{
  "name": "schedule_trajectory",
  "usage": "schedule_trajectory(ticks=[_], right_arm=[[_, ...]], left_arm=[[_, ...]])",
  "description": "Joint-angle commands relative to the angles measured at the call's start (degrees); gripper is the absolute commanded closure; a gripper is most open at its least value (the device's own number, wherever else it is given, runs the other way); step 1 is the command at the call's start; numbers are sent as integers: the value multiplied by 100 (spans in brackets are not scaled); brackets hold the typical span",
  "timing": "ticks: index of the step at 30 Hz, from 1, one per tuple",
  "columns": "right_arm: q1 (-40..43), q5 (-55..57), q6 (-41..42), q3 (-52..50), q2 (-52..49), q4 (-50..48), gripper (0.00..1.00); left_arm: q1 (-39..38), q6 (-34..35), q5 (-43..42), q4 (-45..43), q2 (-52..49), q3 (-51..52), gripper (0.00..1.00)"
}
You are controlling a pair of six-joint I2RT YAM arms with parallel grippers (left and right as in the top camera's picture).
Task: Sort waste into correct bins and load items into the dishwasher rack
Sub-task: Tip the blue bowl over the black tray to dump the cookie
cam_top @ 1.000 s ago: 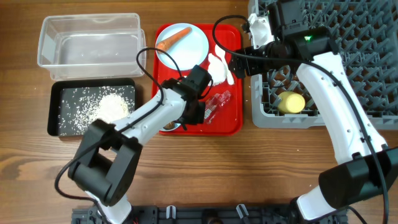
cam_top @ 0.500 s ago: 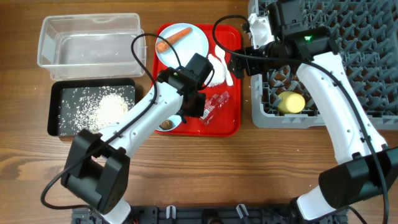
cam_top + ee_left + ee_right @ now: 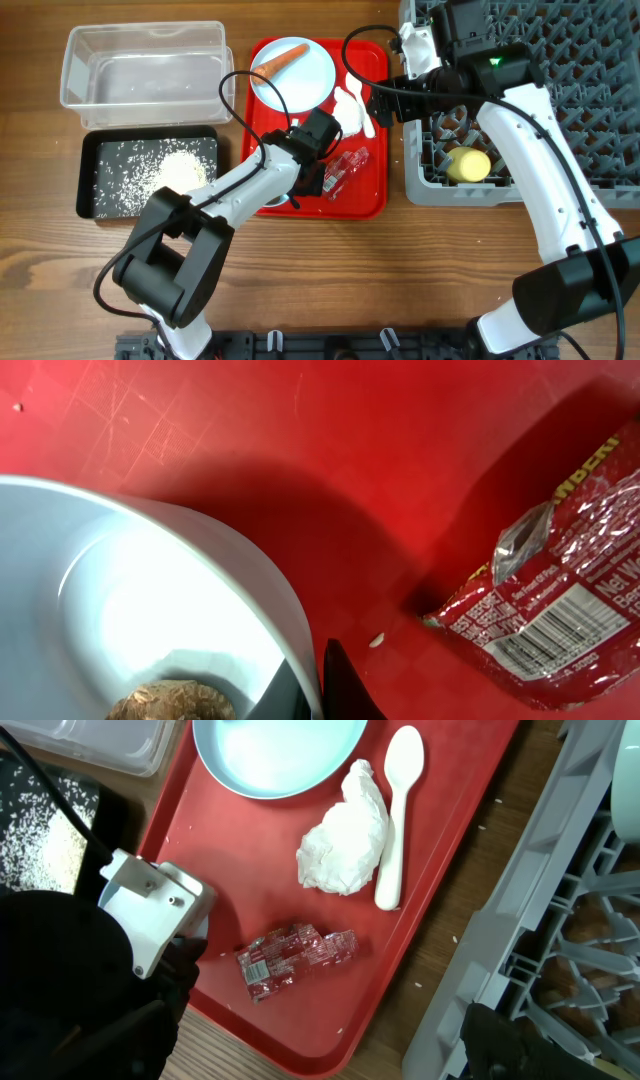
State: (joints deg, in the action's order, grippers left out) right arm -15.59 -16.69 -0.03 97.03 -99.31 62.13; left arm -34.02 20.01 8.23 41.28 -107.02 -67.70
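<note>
The left gripper [image 3: 312, 692] pinches the small pale bowl [image 3: 150, 590] by its rim. Next, I think, it tips the brown food scraps [image 3: 170, 702] into the shallow black tray [image 3: 86, 176].

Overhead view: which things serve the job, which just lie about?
Job: orange carrot, pale blue plate, crumpled white napkin, white plastic spoon, red-and-clear plastic wrapper, yellow cup, clear plastic tub, black tray, grey grid rack.
Lying about: flat red tray, wooden table.
</note>
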Motion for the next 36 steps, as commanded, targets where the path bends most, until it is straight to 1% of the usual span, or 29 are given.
schedule_trajectory(ticks=[1,4,6,7,8,11,12,14,15,17,19,20,23,26,30,31,32,34,36], right_arm=[[-7,31,2,-4,15,-11,6],[-7,28,2,-4,15,-15,6],[-7,28,4,-4,15,-9,6],[-7,28,2,-4,15,-11,6],[-7,28,2,-4,15,-11,6],[-7,31,2,-4,15,2,6],[-7,31,2,-4,15,20,6],[-7,31,4,-4,15,57,6],[-7,31,4,-4,15,72,6],[-7,28,4,-4,15,70,6],[-7,31,4,-4,15,70,6],[-7,31,7,-4,15,66,6],[-7,28,9,-4,15,48,6],[-7,28,22,-4,15,52,6],[-7,28,20,-4,15,48,6],[-7,28,22,-4,15,50,6],[-7,28,22,-4,15,57,6],[-7,28,24,-4,15,59,6],[-7,28,20,-4,15,63,6]], left_arm=[[17,-7,-22,308,345,-317,96],[229,-9,-76,636,951,-511,96],[627,-15,-341,761,1436,-509,96],[940,-33,-549,855,1655,-509,96],[1473,-37,-822,975,1864,-507,96],[2496,-483,-1681,1097,1906,-501,96],[3108,-752,-2326,1086,1858,-446,96],[3978,-1126,-3276,1086,1775,-317,96],[4616,-1447,-4000,1067,1707,-175,96],[5313,-1858,-4828,1073,1589,-20,96],[6194,-2415,-6196,1019,1316,289,96],[6441,-2568,-6579,1023,1147,380,96],[6929,-3001,-7506,1021,608,549,96],[7191,-3335,-8784,1021,2,588,96],[7204,-3329,-9663,1027,-111,588,96],[7204,-3305,-9857,1029,-111,588,96],[7208,-3115,-9857,990,-111,588,96],[7213,-3051,-9857,1047,-111,588,96],[7213,-2796,-9860,1047,-111,588,96]])
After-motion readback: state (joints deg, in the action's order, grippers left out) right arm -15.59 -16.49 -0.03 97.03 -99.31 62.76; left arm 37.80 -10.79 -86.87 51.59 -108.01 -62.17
